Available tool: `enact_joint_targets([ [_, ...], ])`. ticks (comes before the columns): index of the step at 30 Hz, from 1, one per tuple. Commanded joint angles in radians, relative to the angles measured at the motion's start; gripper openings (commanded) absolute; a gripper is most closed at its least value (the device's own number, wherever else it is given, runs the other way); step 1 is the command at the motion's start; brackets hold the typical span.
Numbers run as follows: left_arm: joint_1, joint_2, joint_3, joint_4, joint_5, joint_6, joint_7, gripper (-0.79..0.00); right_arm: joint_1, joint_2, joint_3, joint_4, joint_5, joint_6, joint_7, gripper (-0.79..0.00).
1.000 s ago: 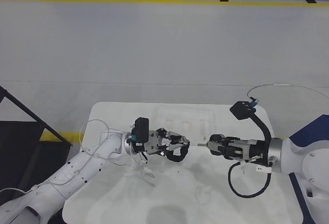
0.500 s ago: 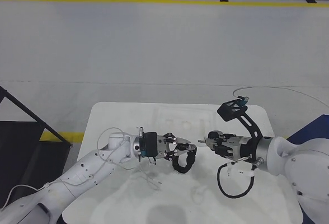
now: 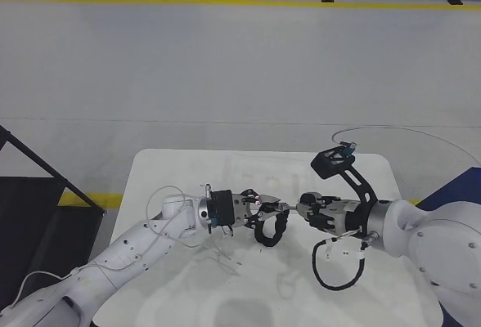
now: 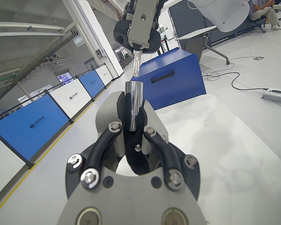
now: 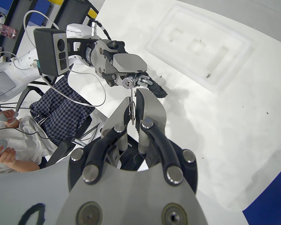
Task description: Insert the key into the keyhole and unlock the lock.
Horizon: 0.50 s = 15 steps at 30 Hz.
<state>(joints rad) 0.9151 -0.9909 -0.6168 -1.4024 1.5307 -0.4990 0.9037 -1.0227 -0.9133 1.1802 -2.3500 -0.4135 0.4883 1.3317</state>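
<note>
left pincer (image 4: 133, 108) clamped on cable lock (image 4: 134, 89) by its chrome barrel, above worktop (image 3: 388, 294) | right pincer (image 5: 132, 108) clamped on key (image 4: 137, 64) bow, tip just short of keyhole (image 5: 128, 83) | handling: barrel rigid, slick, may twist between pads; key thin, light, likely bends if misaligned, so hold bow flat

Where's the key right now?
In the top view the key is above mid-table, in the right gripper, tip close to the lock held by the left gripper.
</note>
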Motion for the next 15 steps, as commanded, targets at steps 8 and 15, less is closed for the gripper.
enact_joint_targets([
  [8,0.012,-0.011,-0.016,0.001,0.031,0.005,0.005,-0.785,0.021,0.018,-0.037,0.000,0.024,0.026,-0.026,-0.785],
  [15,0.021,-0.018,-0.029,0.003,0.042,-0.005,0.010,-0.785,0.029,0.036,-0.057,0.000,0.033,0.041,-0.041,-0.785],
])
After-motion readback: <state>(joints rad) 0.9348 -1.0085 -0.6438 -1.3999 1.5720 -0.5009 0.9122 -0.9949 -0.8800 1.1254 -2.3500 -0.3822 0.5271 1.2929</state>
